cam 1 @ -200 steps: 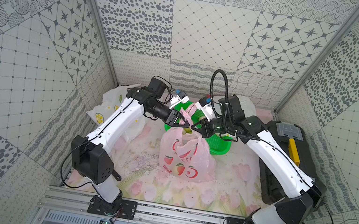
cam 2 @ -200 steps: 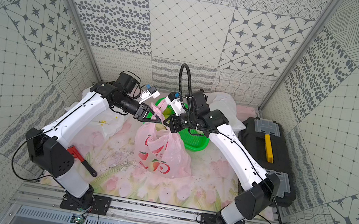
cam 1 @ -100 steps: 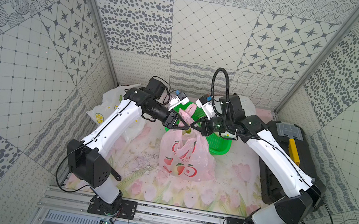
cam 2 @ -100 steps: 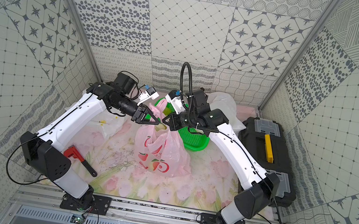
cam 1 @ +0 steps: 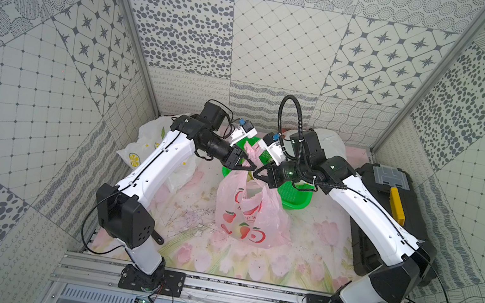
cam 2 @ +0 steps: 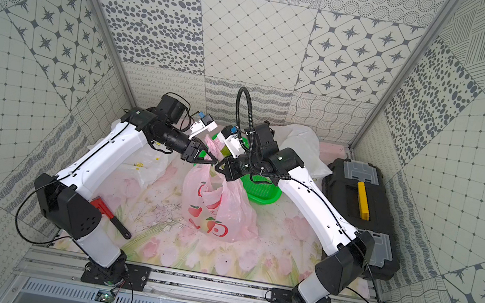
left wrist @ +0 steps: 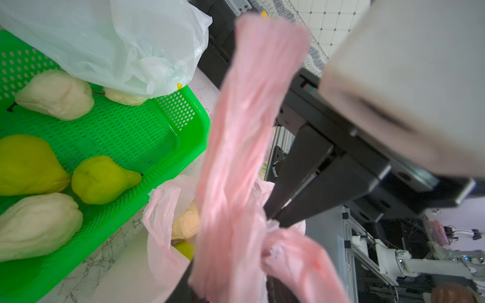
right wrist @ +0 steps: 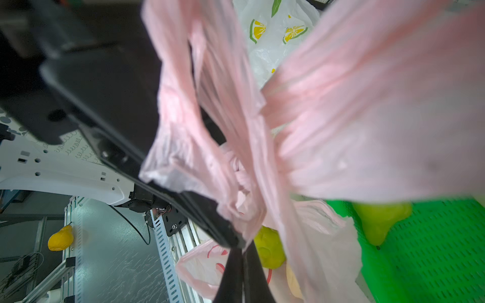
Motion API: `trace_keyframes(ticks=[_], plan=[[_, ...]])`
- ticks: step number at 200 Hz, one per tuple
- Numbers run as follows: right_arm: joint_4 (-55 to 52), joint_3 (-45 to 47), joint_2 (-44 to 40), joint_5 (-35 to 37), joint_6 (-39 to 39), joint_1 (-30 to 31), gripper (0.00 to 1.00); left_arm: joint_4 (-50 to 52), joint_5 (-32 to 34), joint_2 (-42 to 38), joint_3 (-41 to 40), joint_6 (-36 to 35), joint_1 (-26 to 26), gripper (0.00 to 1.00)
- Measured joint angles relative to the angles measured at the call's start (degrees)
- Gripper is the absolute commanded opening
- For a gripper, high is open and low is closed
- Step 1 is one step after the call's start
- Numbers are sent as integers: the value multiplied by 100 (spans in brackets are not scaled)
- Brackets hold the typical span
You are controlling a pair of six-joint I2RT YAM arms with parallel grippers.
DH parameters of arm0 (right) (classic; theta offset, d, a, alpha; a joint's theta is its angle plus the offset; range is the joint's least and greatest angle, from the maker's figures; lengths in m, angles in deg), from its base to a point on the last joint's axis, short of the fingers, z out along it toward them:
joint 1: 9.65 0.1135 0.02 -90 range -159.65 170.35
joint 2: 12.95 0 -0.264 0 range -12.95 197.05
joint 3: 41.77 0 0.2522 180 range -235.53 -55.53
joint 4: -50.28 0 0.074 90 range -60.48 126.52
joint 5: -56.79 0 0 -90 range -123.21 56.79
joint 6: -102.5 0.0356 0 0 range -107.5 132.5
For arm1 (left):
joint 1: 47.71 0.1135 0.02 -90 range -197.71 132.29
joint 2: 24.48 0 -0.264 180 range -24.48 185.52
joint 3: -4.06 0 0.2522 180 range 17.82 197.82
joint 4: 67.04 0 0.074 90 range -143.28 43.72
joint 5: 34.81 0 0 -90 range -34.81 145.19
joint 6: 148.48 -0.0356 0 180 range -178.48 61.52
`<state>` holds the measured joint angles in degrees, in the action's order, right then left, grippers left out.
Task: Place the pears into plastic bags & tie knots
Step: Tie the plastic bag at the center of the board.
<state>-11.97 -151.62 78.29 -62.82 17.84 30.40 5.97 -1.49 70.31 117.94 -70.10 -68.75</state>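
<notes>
The pink bag [cam 1: 252,214] is sat mid-table beside the green basket [cam 1: 296,201], a handle is pinched in the closed right gripper [cam 1: 256,173], the left gripper's [cam 1: 250,168] hold can't be told, so the slick half-made knot could get pulled undone.

No text or number can be read. The pink bag [cam 1: 255,228] shows red fruit prints and small marks too blurred to read. The lemon-printed bag [cam 1: 137,157] bears pictures only.
</notes>
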Motion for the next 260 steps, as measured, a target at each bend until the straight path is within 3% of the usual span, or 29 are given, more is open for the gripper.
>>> trace_keyframes(ticks=[12, 27, 46, 61, 102, 154, 201, 260], plan=[[-26, 0, 0, 7, -15, 0, 10, -15, 35, 46, 28, 90, 0, 11], [-70, 0, 0, 33, -66, -7, 21, -72, 52, 90, 31, 155, 0, 0], [-127, 0, -11, 138, -118, -22, 36, -175, 59, 116, 4, 264, 0, 0], [-177, 0, -44, 271, -168, -26, 53, -221, 68, 116, -39, 326, 0, 0], [-483, -103, -205, 1058, -466, -26, 89, -299, 70, 116, -122, 426, 0, 0], [-658, -474, 28, 1628, -765, 81, 93, -378, 72, 105, -160, 551, 0, 0], [-597, -496, -83, 1290, -601, 4, 95, -448, 201, 109, -160, 726, 22, 0], [-660, -448, -413, 1644, -601, -151, 98, -514, 323, 144, -166, 1067, 90, 0]])
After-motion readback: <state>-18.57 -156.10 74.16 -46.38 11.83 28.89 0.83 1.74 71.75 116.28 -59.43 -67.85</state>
